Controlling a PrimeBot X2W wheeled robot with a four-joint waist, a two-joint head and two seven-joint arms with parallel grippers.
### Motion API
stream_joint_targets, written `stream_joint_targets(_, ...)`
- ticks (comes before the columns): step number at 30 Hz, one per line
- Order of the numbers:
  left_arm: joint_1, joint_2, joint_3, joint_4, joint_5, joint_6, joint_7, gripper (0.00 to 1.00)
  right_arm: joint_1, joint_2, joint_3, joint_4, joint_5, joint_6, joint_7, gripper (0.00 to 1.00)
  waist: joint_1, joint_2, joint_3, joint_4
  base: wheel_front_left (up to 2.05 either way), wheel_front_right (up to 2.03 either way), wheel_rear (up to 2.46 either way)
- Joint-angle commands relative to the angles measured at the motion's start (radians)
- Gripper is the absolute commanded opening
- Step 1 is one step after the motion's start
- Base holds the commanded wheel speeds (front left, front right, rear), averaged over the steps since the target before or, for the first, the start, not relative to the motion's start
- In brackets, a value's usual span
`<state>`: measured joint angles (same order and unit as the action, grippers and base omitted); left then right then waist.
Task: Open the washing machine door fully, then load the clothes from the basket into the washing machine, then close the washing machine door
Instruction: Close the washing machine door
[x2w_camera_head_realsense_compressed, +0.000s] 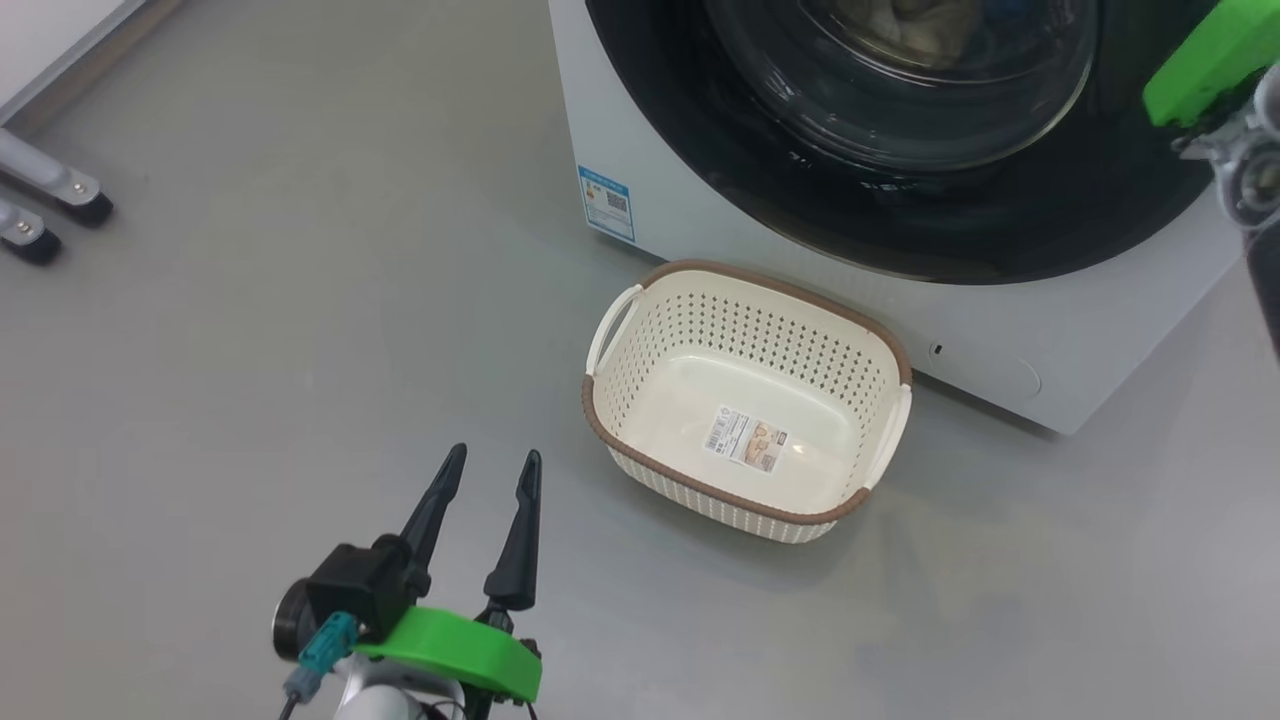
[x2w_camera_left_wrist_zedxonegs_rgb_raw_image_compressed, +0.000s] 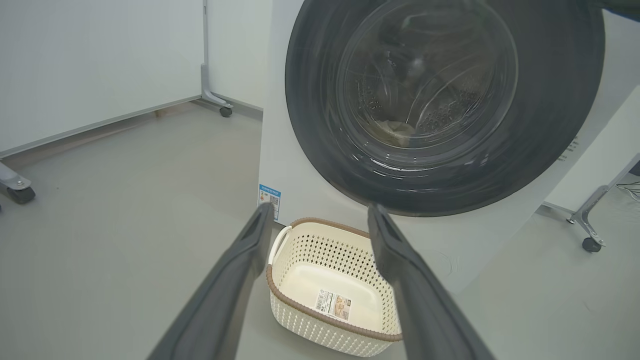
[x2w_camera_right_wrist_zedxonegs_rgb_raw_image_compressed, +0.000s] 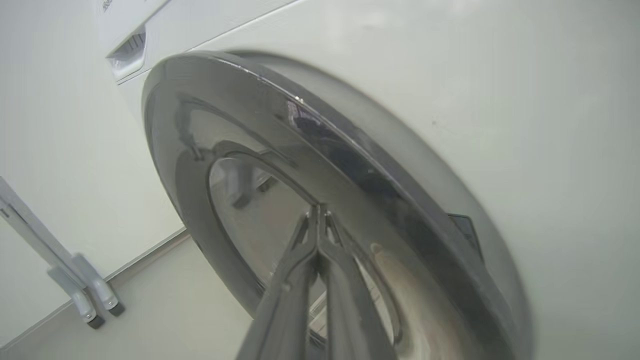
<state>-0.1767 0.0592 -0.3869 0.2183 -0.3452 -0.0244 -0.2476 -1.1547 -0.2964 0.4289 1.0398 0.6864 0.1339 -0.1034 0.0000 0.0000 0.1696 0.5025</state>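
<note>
A: Quick status, left tool (x2w_camera_head_realsense_compressed: 493, 460)?

B: Released. Fingers spread w/ nothing btwn them, over the floor (x2w_camera_head_realsense_compressed: 250, 350). The basket (x2w_camera_head_realsense_compressed: 700, 330) stands on the floor ahead of it & a bit to its right, apart from it.

A: Anything in the basket?

B: Just a sticker (x2w_camera_head_realsense_compressed: 745, 438) on its bottom. In the left wrist view, the left tool (x2w_camera_left_wrist_zedxonegs_rgb_raw_image_compressed: 321, 209) frames the basket (x2w_camera_left_wrist_zedxonegs_rgb_raw_image_compressed: 325, 250) btwn its two fingers, w/ the washing machine (x2w_camera_left_wrist_zedxonegs_rgb_raw_image_compressed: 280, 150) right behind.

A: And the clothes?

B: In the drum. The clothes (x2w_camera_left_wrist_zedxonegs_rgb_raw_image_compressed: 395, 132) show as pale fabric behind the door glass, beyond & above the left tool. The head view has the clothes (x2w_camera_head_realsense_compressed: 920, 25) there too.

A: Door?

B: The door (x2w_camera_head_realsense_compressed: 690, 130) lies against the washing machine (x2w_camera_head_realsense_compressed: 640, 130) front, shut or nearly so. Latched or not, can't tell. A blue label (x2w_camera_head_realsense_compressed: 606, 203) sits on the machine's lower corner, beyond the left tool.

A: Right tool?

B: The right tool (x2w_camera_right_wrist_zedxonegs_rgb_raw_image_compressed: 317, 212) is clenched, tips pressed together, nothing held. Tips are at the door (x2w_camera_right_wrist_zedxonegs_rgb_raw_image_compressed: 350, 165), approx. where black rim meets glass. Contact or not, can't tell, pic's blurred. White washing machine (x2w_camera_right_wrist_zedxonegs_rgb_raw_image_compressed: 450, 75) panel is to that tool's right.
</note>
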Motion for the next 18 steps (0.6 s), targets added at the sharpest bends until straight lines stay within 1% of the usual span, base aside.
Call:
stream_joint_targets(1, -0.015, 0.015, 0.045, -0.026, 0.007, 0.003, -0.014, 1.00, 0.028, 0.009, 0.018, -0.047, 0.015, -0.003, 0.006, 0.00, 0.0000, 0.0000, -0.013, -0.011, 0.00, 0.00, 0.00)
stream_joint_targets(5, -0.008, 0.032, 0.055, -0.029, 0.012, 0.009, -0.014, 1.00, 0.123, -0.020, 0.056, -0.145, 0.061, -0.003, -0.010, 0.00, 0.0000, 0.0000, -0.041, -0.038, 0.00, 0.00, 0.00)
stream_joint_targets(8, 0.000, 0.043, 0.059, -0.035, 0.013, 0.013, -0.014, 1.00, 0.199, -0.045, 0.073, -0.201, 0.060, -0.003, -0.056, 0.00, 0.0000, 0.0000, -0.061, -0.069, 0.00, 0.00, 0.00)
stream_joint_targets(12, 0.010, 0.058, 0.064, -0.040, 0.011, 0.016, -0.007, 1.00, 0.294, -0.063, 0.072, -0.244, 0.020, -0.003, -0.115, 0.00, 0.0000, 0.0000, -0.088, -0.117, 0.00, 0.00, 0.00)
stream_joint_targets(13, 0.010, 0.062, 0.064, -0.040, 0.009, 0.015, -0.004, 1.00, 0.318, -0.065, 0.067, -0.249, 0.006, -0.003, -0.124, 0.23, 0.0000, 0.0000, -0.095, -0.127, 0.00, 0.00, 0.00)
stream_joint_targets(14, 0.011, 0.066, 0.064, -0.040, 0.010, 0.015, -0.002, 1.00, 0.340, -0.064, 0.059, -0.256, -0.007, -0.003, -0.133, 0.64, 0.0000, 0.0000, -0.101, -0.138, 0.00, 0.00, 0.00)
stream_joint_targets(15, 0.012, 0.068, 0.064, -0.041, 0.008, 0.015, 0.001, 1.00, 0.361, -0.063, 0.051, -0.262, -0.023, -0.003, -0.140, 0.91, 0.0000, 0.0000, -0.106, -0.149, 0.00, 0.00, 0.00)
stream_joint_targets(17, 0.010, 0.073, 0.064, -0.042, 0.005, 0.014, 0.005, 1.00, 0.401, -0.056, 0.026, -0.275, -0.050, -0.003, -0.149, 0.98, 0.0000, 0.0000, -0.113, -0.170, 0.00, 0.00, 0.00)
stream_joint_targets(18, 0.009, 0.077, 0.064, -0.041, 0.006, 0.014, 0.007, 1.00, 0.419, -0.052, 0.011, -0.283, -0.067, -0.003, -0.153, 1.00, 0.0000, 0.0000, -0.118, -0.180, 0.00, 0.00, 0.00)
